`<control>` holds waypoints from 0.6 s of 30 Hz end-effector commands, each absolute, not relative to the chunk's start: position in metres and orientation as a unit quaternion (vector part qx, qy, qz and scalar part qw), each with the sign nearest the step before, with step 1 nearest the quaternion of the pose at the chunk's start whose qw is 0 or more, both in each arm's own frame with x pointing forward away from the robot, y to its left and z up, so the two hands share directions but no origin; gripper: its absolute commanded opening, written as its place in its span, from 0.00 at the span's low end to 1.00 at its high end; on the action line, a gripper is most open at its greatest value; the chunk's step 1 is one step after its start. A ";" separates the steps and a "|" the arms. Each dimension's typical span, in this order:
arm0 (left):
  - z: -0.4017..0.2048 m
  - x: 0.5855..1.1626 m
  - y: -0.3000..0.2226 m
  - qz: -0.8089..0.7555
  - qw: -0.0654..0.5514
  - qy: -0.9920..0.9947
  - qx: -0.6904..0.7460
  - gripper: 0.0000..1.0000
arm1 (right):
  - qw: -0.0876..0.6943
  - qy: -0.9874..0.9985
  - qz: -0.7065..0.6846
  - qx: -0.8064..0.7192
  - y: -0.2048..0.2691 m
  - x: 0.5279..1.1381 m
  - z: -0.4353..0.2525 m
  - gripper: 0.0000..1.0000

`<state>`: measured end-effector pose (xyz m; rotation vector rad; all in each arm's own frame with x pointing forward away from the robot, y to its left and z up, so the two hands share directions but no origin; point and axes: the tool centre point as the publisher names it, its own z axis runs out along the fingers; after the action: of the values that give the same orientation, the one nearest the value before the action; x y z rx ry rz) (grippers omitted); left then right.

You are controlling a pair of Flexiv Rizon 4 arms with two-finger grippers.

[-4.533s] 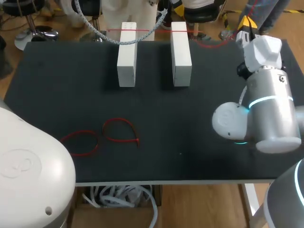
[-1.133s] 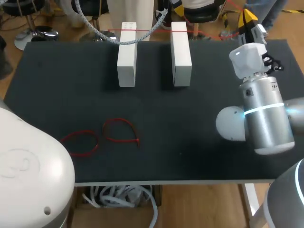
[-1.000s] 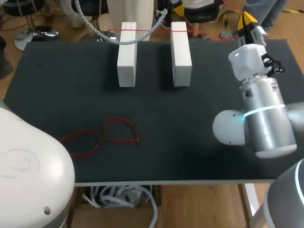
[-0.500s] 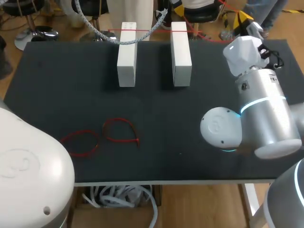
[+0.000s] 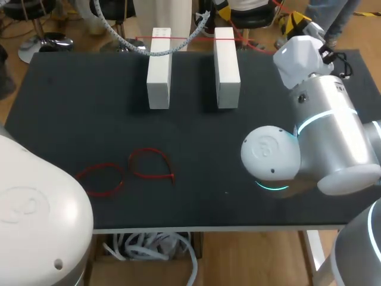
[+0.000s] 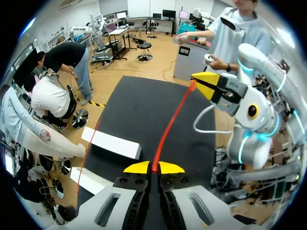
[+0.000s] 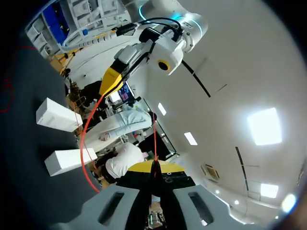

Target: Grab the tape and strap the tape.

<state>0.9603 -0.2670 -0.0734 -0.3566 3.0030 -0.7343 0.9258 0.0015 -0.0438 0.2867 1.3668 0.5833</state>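
A thin red tape [image 5: 184, 38] runs along the table's far edge, over the far ends of two white blocks [image 5: 159, 68] [image 5: 226, 67]. In the left wrist view my left gripper [image 6: 154, 167] is shut on one end of the red tape [image 6: 170, 127], which stretches ahead to my right gripper's yellow tips [image 6: 207, 84]. My right gripper [image 7: 154, 166] is shut on the tape [image 7: 154, 139] too. From there the tape [image 7: 84, 143] curves to my left gripper [image 7: 110, 80]. In the head view my right gripper [image 5: 296, 24] is at the far right edge.
Two loose red tape loops [image 5: 101, 179] [image 5: 152, 164] lie on the black table [image 5: 71, 113] near the front left. My right arm's elbow [image 5: 271, 152] hangs over the table's right half. The left arm's body [image 5: 36, 220] fills the front left corner.
My right arm has swung its elbow left toward the table's middle, and its gripper has shifted slightly left along the far edge. Blocks and loops have not moved.
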 end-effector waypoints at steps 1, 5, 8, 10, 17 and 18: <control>-0.072 0.961 -0.268 -0.233 0.014 0.965 -0.116 0.00 | 0.709 0.628 0.277 0.163 0.006 0.924 -0.031 0.00; -0.072 0.961 -0.268 -0.233 0.014 0.965 -0.116 0.00 | 0.675 0.611 0.361 0.201 0.008 0.910 -0.018 0.00; -0.072 0.961 -0.268 -0.233 0.014 0.965 -0.116 0.00 | 0.647 0.596 0.428 0.209 0.006 0.902 -0.009 0.00; -0.072 0.961 -0.268 -0.233 0.014 0.965 -0.116 0.00 | 0.647 0.596 0.428 0.209 0.006 0.902 -0.009 0.00; -0.072 0.961 -0.268 -0.233 0.014 0.965 -0.116 0.00 | 0.647 0.596 0.428 0.209 0.006 0.902 -0.009 0.00; -0.072 0.961 -0.268 -0.233 0.014 0.965 -0.116 0.00 | 0.647 0.596 0.428 0.209 0.006 0.902 -0.009 0.00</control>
<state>0.9604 -0.2670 -0.0734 -0.3566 3.0031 -0.7342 0.8996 0.0155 -0.0091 0.5105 1.3232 0.9391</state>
